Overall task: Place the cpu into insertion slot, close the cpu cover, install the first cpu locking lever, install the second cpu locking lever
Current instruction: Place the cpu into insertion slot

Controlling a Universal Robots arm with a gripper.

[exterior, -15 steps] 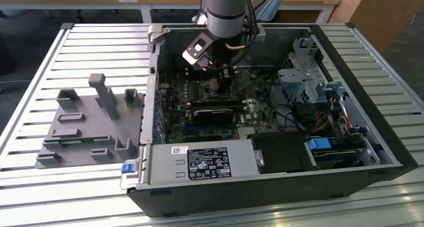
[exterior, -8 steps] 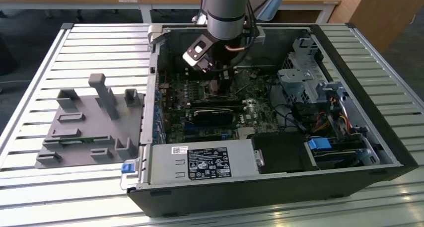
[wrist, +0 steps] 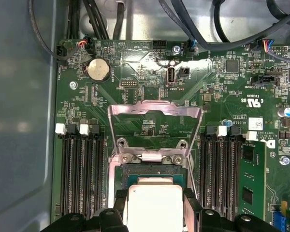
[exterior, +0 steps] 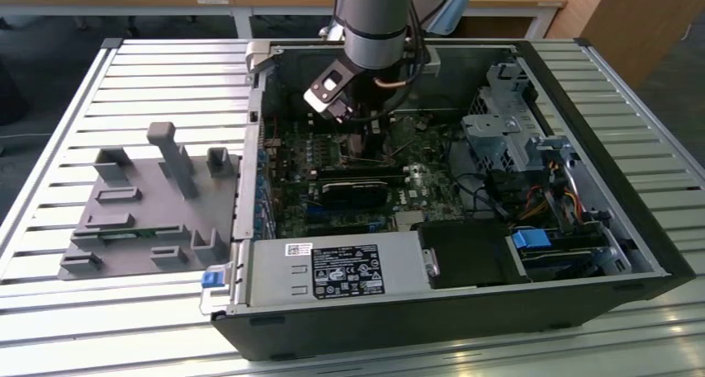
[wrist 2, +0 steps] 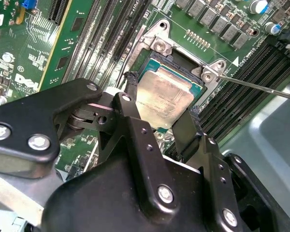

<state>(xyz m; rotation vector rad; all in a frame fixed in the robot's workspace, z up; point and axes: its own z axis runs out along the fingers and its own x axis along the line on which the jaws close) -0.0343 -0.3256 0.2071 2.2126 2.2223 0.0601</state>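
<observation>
An open black computer case (exterior: 441,336) lies on a slatted metal worktop (exterior: 66,129), reaching from its far edge toward its near edge. Beside the case, toward the edge at the exterior view's left, lies a grey holder plate (exterior: 132,220) with upright posts. Inside the case, along its near wall, sits a silver power supply (exterior: 330,270) with a blue clip (exterior: 214,278) at its corner. A metal drive cage (exterior: 501,138) stands by the wall at the exterior view's right. A long black block (exterior: 355,191) lies on the green circuit board (wrist: 150,63). The board carries a round coin cell (wrist: 98,70), black memory slots (wrist: 79,169) and a green memory module (wrist: 248,179). Black cables (wrist: 203,29) run past its edge.
</observation>
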